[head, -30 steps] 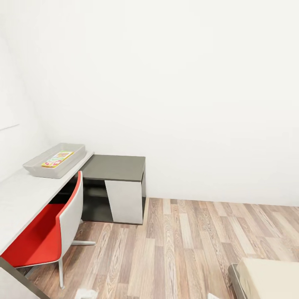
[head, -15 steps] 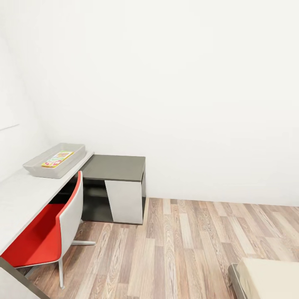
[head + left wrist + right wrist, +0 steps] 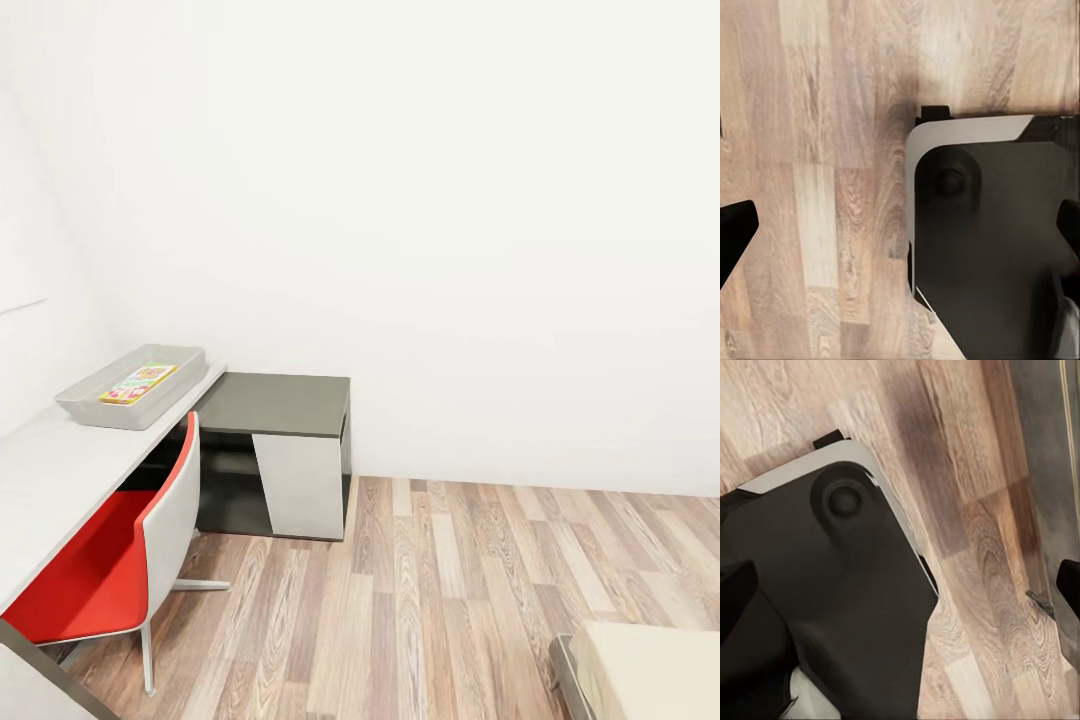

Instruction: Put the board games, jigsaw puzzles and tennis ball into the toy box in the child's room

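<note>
Both grippers hang open and empty over the wood floor point(image 3: 450, 600): left gripper point(image 3: 900, 240) and right gripper point(image 3: 900, 592) each show dark fingertips spread wide, with the robot's black base point(image 3: 997, 247) right below the fingers. Well beyond them, past the red chair point(image 3: 110, 570), the toy box point(image 3: 90, 405) sits on the table point(image 3: 60, 470) with a yellow-green board game point(image 3: 140, 383) lying flat inside. It looks light and stiff, probably slick, so I'd pinch it by an edge.
</note>
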Controlling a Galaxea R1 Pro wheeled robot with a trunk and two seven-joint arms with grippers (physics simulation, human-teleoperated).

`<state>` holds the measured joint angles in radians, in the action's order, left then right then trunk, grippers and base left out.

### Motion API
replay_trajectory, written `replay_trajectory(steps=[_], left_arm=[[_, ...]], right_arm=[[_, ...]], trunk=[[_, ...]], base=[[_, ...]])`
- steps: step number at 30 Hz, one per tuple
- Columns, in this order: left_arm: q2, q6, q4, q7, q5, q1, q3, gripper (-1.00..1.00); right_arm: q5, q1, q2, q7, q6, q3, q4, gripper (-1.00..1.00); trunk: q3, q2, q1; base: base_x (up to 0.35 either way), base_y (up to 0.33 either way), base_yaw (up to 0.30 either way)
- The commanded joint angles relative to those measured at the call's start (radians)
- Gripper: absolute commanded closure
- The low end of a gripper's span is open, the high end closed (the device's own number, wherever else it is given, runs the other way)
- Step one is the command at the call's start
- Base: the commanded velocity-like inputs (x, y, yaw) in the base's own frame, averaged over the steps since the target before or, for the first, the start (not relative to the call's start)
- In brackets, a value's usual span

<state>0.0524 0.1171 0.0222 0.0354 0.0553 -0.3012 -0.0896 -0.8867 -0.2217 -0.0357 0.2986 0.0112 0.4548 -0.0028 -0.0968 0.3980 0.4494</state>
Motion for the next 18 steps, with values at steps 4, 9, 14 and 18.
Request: replay_trajectory(steps=[4, 9, 14, 18], left_arm=[[-0.020, 0.006, 0.002, 0.002, 0.006, 0.000, -0.006, -1.00], [-0.021, 0.006, 0.002, 0.001, 0.007, 0.002, -0.006, -1.00], [-0.024, 0.006, 0.002, 0.001, 0.007, 0.002, -0.006, -1.00], [-0.024, 0.006, 0.002, 0.001, 0.007, 0.002, -0.006, -1.00]], right_arm=[[-0.009, 0.004, -0.001, 0.004, 0.001, 0.009, 0.000, -1.00], [-0.009, 0.005, 0.000, 0.004, 0.001, 0.008, 0.000, -1.00], [-0.009, 0.005, -0.001, 0.004, 0.001, 0.008, 0.000, -1.00], [-0.009, 0.005, 0.000, 0.004, 0.001, 0.008, 0.000, -1.00]], trunk=[[-0.002, 0.002, 0.001], [-0.002, 0.002, 0.001], [-0.002, 0.002, 0.001], [-0.002, 0.002, 0.001]], base=[[0.000, 0.000, 0.000], [0.000, 0.000, 0.000], [0.000, 0.000, 0.000], [0.000, 0.000, 0.000]])
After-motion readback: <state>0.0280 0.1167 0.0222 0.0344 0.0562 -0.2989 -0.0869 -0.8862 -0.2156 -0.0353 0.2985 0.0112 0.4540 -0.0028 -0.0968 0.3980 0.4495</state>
